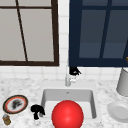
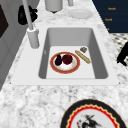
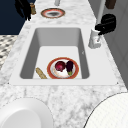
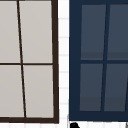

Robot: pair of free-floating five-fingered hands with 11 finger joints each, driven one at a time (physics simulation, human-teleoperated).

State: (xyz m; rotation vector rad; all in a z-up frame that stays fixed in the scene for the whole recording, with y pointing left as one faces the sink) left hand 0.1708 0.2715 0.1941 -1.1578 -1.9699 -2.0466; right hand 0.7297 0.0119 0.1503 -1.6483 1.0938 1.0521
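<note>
Your right hand (image 1: pixel 74 71) is hovering at the faucet (image 1: pixel 67 79) behind the sink (image 1: pixel 93 105), fingers curled, but you cannot tell whether they are gripping its handle or only sitting beside it. Your left hand (image 1: pixel 37 110) is hanging over the counter at the sink's front left corner, fingers drooping loosely and holding nothing, near the patterned plate (image 1: pixel 15 104). In the basin, a red-rimmed plate (image 2: pixel 65 62) is carrying two dark vegetables.
</note>
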